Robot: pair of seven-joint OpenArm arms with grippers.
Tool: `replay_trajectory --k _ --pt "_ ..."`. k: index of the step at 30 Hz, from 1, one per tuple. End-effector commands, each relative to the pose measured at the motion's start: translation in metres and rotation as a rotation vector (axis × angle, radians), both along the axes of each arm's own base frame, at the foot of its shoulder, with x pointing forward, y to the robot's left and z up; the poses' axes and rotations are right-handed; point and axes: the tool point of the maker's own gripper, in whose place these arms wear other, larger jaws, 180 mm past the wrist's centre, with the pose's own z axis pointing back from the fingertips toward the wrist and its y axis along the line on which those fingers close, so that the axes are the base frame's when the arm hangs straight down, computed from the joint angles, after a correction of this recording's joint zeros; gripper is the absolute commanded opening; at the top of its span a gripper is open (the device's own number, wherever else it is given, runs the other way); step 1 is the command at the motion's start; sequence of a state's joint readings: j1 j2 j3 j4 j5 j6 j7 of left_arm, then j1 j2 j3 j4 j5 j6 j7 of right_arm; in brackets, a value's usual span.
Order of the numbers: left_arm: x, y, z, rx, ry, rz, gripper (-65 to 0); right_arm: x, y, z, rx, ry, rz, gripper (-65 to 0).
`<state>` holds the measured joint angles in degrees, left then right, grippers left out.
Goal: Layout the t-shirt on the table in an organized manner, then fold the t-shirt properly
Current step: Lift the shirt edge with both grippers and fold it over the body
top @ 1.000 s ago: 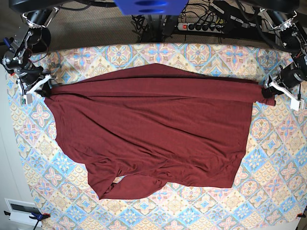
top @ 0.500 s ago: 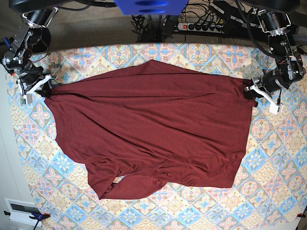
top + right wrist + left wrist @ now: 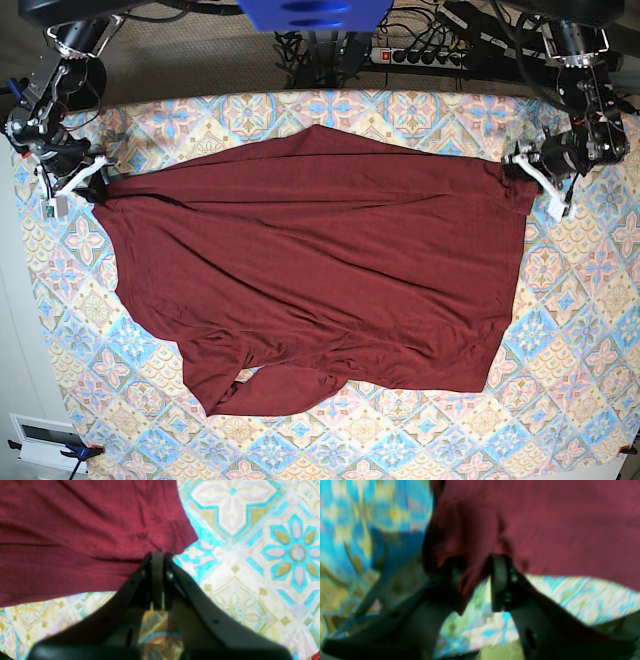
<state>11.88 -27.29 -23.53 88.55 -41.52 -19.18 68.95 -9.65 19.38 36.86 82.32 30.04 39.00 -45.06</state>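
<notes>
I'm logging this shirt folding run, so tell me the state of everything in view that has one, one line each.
t-shirt: spread out unfolded on the table, wrinkled, lower left part bunched.
table: covered by the patterned cloth, shirt lying on it.
left gripper: jaws parted, a fold of shirt edge hanging between them.
right gripper: shut on the shirt's corner.
power strip: behind the table, cables plugged in.

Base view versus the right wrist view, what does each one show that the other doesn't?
Only the base view shows the whole t-shirt spread out, both arms, the left tool at the shirt's far corner, and a power strip behind the table. Only the right wrist view shows the right tool up close, jaws shut on the shirt's edge. Both show the maroon fabric on the patterned tablecloth.
</notes>
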Motion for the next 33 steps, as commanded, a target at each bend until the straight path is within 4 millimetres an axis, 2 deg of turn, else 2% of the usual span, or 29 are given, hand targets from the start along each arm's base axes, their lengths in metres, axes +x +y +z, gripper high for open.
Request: replay_trajectory --k 1,6,11,14,18,22,26,29,31,33 --pt "0.010 0.009 0.012 0.023 -0.045 -0.002 -42.6 0.009 -0.007 0.016 -0.019 -0.050 0.004 -65.0" --pt "0.007 0.013 0.012 0.030 -0.040 0.002 -33.0 0.009 -0.007 0.016 -0.019 -0.050 0.004 -65.0" --pt "0.007 0.029 0.015 0.036 -0.053 0.060 -26.7 0.009 -0.007 0.016 -0.019 -0.050 0.004 -65.0" --pt "0.001 0.033 0.005 0.021 -0.022 0.087 -25.0 0.010 -0.004 0.014 -0.017 -0.046 0.014 -65.0" --pt "0.005 0.041 -0.006 -0.002 -0.026 0.139 -25.1 0.011 0.004 0.011 -0.012 -0.040 0.037 -65.0" --pt "0.016 0.025 -0.009 -0.015 -0.026 0.092 -25.1 0.011 0.004 0.011 -0.011 -0.039 0.039 -65.0" --pt "0.014 0.005 -0.018 -0.030 0.007 0.032 -25.2 0.011 0.004 0.011 -0.011 -0.039 0.039 -65.0" --pt "0.010 -0.009 -0.025 -0.036 0.032 -0.015 -30.3 0.011 0.004 0.011 -0.011 -0.039 0.039 -65.0" --pt "0.010 -0.010 -0.026 -0.037 0.034 -0.020 -37.5 0.011 0.004 0.011 -0.011 -0.039 0.039 -65.0" --pt "0.010 -0.010 -0.026 -0.037 0.034 -0.022 -48.9 0.011 0.004 0.011 -0.011 -0.039 0.039 -65.0"
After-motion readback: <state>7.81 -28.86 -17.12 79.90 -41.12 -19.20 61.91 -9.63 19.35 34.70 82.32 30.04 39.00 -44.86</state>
